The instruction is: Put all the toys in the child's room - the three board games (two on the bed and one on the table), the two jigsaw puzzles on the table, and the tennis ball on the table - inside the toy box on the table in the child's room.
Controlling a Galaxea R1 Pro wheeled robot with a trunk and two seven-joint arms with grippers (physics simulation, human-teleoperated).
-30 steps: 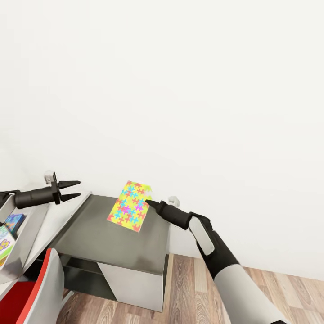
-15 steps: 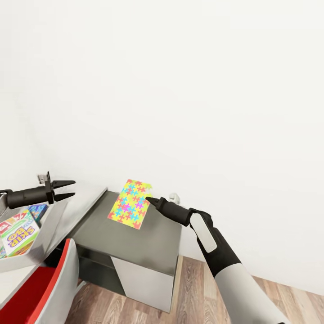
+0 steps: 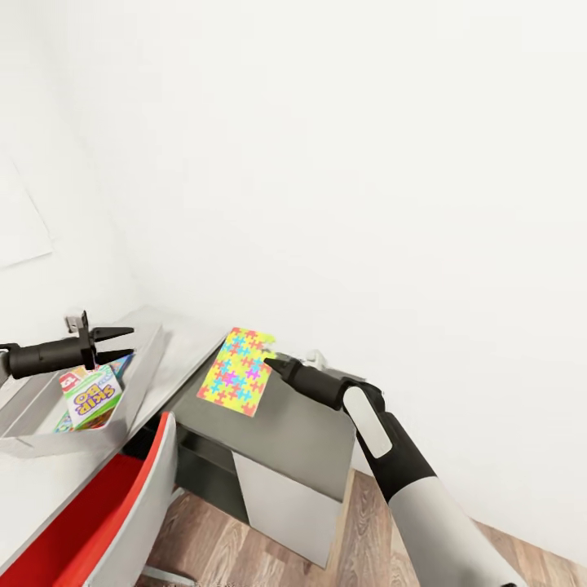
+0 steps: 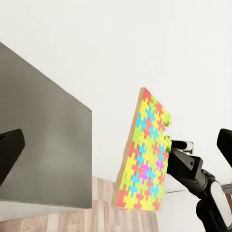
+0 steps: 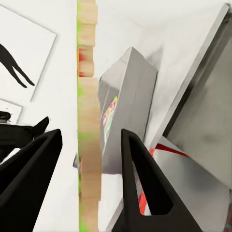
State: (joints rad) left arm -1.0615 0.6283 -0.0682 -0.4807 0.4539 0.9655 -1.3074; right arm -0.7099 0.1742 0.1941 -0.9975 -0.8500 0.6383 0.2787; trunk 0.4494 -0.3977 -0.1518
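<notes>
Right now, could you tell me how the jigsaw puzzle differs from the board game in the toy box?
The jigsaw puzzle is a thin sheet of interlocking coloured pieces; the board game is a thicker lettered box. The puzzle is in the air at the right gripper, over the dark table section; the game rests inside the toy box. Both are rectangular and colourful.

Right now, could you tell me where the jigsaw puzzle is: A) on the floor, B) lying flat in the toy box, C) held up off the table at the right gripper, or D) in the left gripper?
C: the jigsaw puzzle stands tilted above the dark table at the right gripper; the left wrist view shows it upright in the air.
</notes>
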